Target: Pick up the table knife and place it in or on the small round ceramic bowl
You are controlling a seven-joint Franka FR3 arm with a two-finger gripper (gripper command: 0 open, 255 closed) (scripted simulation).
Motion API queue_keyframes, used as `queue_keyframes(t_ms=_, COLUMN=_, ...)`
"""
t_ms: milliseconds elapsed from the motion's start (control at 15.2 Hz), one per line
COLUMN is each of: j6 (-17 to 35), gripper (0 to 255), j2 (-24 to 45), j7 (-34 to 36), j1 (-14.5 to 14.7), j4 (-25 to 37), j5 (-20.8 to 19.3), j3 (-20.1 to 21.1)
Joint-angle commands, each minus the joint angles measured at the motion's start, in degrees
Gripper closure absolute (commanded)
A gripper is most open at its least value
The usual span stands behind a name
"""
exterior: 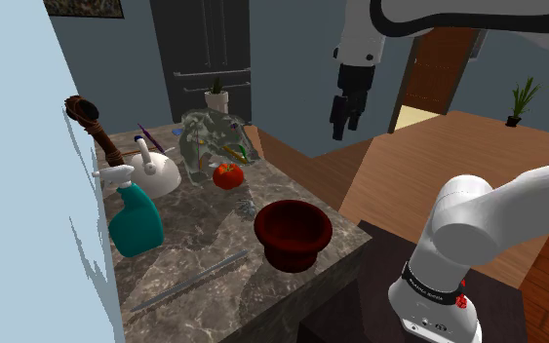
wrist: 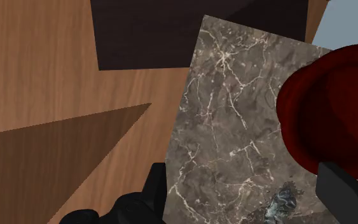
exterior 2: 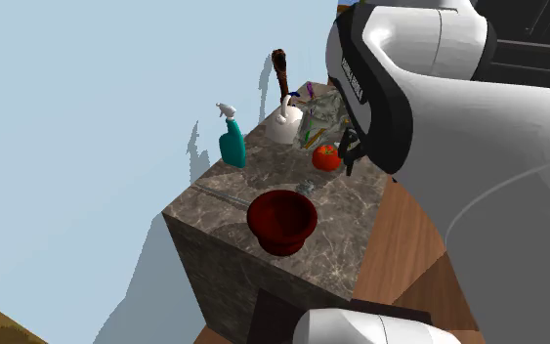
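Gripper (exterior: 345, 119) fingers apart, empty, high over counter (exterior: 214, 229) side edge | table knife (exterior: 192, 281) flat along its front edge, near dark red bowl (exterior: 292, 251) | I worry: thin blade slips my pinch, skids off edge.

Wrist view's edge crops the red bowl (wrist: 336, 114)

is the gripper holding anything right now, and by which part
Nothing is held: the gripper is open in the air, and the table knife lies on the table.
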Motion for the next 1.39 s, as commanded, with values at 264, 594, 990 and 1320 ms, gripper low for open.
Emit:
queue_keyframes(t_ms=264, j6=5.70, gripper=0, j2=6.49, j7=-4.07, j1=3.26, j4=0.55, j5=0.59, j3=1.36)
queue_keyframes(t_ms=594, j6=12.02, gripper=0, j2=14.77, j7=-9.02, j1=7.06, j4=2.24, j5=1.18, j3=3.38)
queue_keyframes(t_ms=990, j6=18.39, gripper=0, j2=24.58, j7=-14.61, j1=11.17, j4=5.39, j5=1.41, j3=6.30)
queue_keyframes(t_ms=1320, j6=22.75, gripper=0, j2=32.43, j7=-18.83, j1=14.27, j4=8.64, j5=0.98, j3=9.10)
